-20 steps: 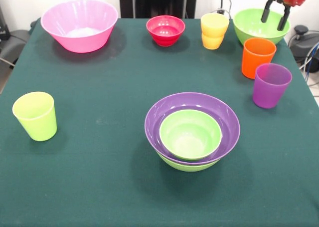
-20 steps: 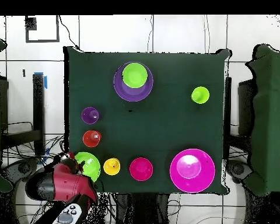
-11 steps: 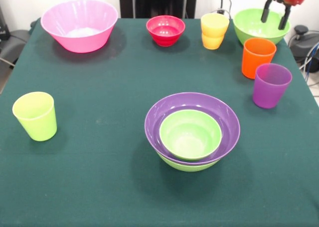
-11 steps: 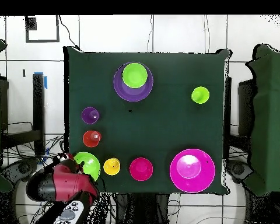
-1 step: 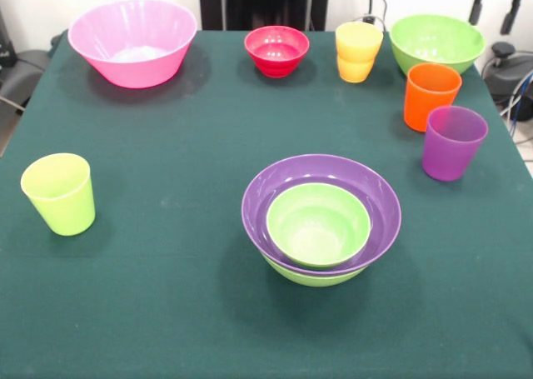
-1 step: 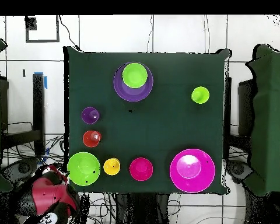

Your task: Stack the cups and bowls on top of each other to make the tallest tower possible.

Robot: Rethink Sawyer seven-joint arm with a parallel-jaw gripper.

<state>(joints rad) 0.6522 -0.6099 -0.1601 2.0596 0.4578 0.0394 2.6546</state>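
Green cloth covers your table [image 5: 166, 312], and everything on it stands apart except one stack near the front centre: a lime green bowl [image 5: 318, 224] sits inside the wide purple bowl [image 5: 375, 197], which rests in another lime green bowl [image 5: 312, 276] whose rim just shows beneath. That is your tower so far. The pink bowl [image 5: 133, 42] stands alone at a far corner, well away from it. Along the far edge you have the small red bowl [image 5: 276, 49], the yellow-orange cup [image 5: 358, 52] and the third green bowl [image 5: 436, 42]. The orange cup [image 5: 430, 95] and purple cup [image 5: 452, 142] stand close together beside that bowl. The lime green cup [image 5: 59, 192] is off alone at the other side. Your gripper [image 5: 494, 6] hangs off the table's corner past the green bowl, fingers apart, holding nothing.
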